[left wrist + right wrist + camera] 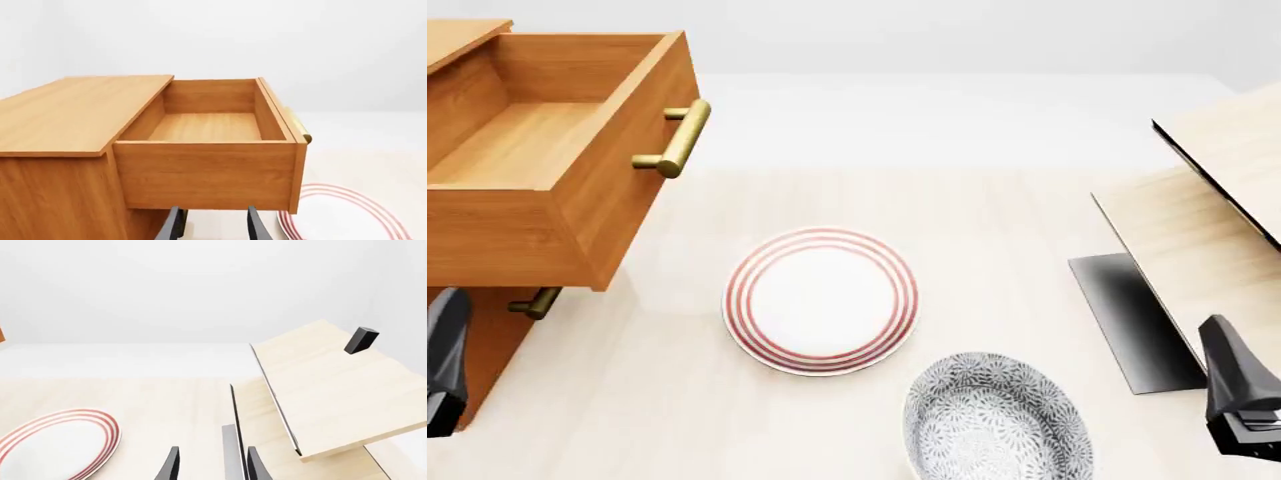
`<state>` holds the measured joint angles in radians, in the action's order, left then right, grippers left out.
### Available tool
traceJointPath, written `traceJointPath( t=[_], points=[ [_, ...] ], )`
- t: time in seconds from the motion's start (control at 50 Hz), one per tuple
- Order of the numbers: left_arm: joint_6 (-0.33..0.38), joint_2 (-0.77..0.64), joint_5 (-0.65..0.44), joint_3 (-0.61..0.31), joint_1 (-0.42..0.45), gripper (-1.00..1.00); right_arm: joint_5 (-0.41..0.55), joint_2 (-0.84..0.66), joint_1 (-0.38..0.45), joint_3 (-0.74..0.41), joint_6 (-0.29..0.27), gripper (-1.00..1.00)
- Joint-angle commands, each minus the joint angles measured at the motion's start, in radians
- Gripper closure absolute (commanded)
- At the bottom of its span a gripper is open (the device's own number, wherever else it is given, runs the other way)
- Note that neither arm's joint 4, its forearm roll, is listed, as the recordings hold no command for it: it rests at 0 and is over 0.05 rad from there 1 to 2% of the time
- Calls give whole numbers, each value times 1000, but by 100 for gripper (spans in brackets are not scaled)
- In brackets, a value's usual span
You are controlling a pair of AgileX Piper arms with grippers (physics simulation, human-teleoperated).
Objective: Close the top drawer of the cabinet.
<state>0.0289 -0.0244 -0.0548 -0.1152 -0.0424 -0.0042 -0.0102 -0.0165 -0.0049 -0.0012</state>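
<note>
**Top drawer pulled far out at the upper left, both grippers low and holding nothing**

In the front view the orange-brown wooden top drawer (pixel 527 150) stands far out of the small orange-brown wooden cabinet (pixel 487 345) at the upper left of the frame, its plain wood interior bare. Its brass bar handle (pixel 675 138) faces the middle of the table, with open tabletop beyond it toward the right. Under the drawer's overhang the lower drawer's brass handle (pixel 534 302) shows at the left edge. Just right of the drawer front, lower down, lies a white round plate with red rings (pixel 821 300); a grey patterned bowl (pixel 997 420) sits near it at the bottom centre, apart from it. A pale light-wood panelled unit with a black edge (pixel 1214 230) fills the right side.

The left gripper (pixel 215 225) is released: its two dark fingers stand apart at the bottom of the left wrist view, just below the drawer's side wall, and whether they touch it cannot be told. The right gripper (pixel 212 465) is likewise parted and grasps nothing, pointing toward the pale unit's black edge.

The pale wood-grain table (pixel 1001 220) lies in front of a plain white backdrop.
</note>
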Motion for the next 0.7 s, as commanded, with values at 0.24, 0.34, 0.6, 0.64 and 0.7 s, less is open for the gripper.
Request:
traceJointPath(
  t=[0.24,0.34,0.6,0.64,0.7],
  points=[
    [9,-112,-6,-149,80,-100,0,0,0,0,0,-100],
    [26,-164,18,-189,109,-100,1,0,0,-1,0,-100],
    [48,-250,61,-262,166,-100,2,2,0,-1,0,-100],
    [51,-260,66,-271,175,-100,3,2,0,-1,0,-100],
    [66,-282,80,-283,190,-100,3,3,0,-1,0,-100]
  ],
)
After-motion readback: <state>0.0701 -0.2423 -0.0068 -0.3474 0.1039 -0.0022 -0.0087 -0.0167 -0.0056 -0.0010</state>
